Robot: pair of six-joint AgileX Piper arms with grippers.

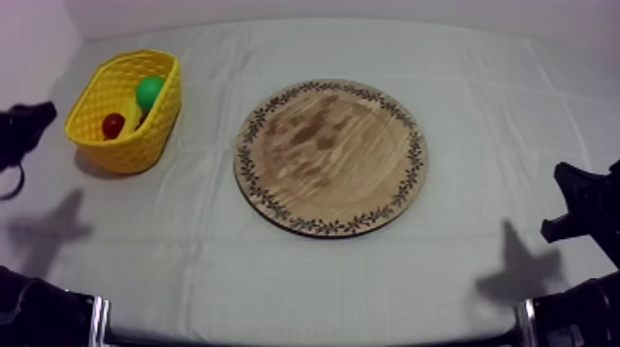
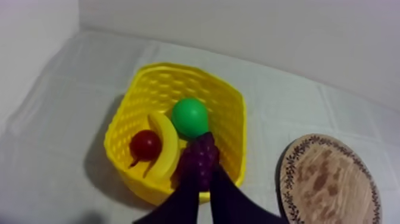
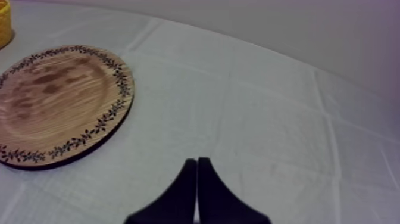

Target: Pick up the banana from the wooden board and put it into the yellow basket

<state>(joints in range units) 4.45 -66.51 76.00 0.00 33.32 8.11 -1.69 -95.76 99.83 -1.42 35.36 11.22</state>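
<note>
Left fingers (image 2: 191, 193) pressed together (holding nothing), banana (image 2: 169, 146) beyond them in yellow basket (image 2: 231, 119), right fingers (image 3: 190, 184) likewise closed

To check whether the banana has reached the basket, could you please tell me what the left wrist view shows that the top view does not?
The left wrist view looks into the yellow basket: the banana lies against a small red fruit, with a bunch of grapes beside a green fruit. The top view gives the whole wooden board, bare, and the right arm low at its side. Both share the basket, the red and green fruit, and the board.
</note>
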